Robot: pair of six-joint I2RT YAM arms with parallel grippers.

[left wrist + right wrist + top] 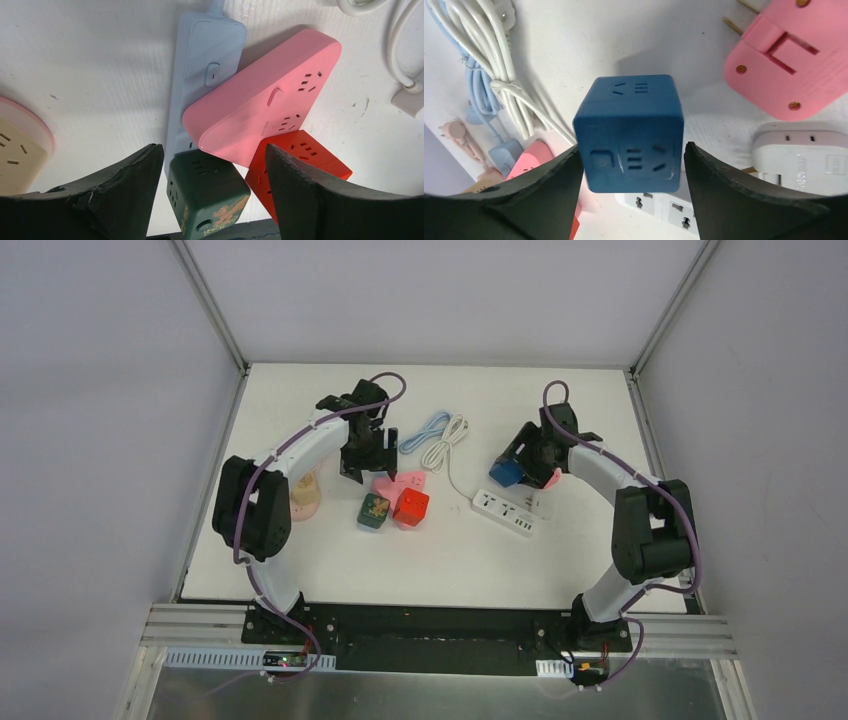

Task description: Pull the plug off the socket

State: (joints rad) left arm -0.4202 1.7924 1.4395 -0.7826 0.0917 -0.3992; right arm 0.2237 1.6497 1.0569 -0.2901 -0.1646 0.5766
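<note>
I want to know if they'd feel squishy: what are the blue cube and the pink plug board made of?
Blue cube: looks like hard plastic with a matte finish; its faces are smooth, with neat moulded slots and rounded edges.
Pink plug board: probably hard plastic too, slightly shiny; there's a soft gleam along its rounded rim.
Neither looks squishy.

The white-and-black left arm [300, 445] rises from its base at seven o'clock, elbow out toward nine, wrist folded so the black two-finger left gripper [357, 473] points down with its jaws spread wide. The matching right arm [600, 468] curves up from five o'clock, elbow at three. Its right gripper [512, 472] clamps a dark blue plastic cube [629, 130].
</note>
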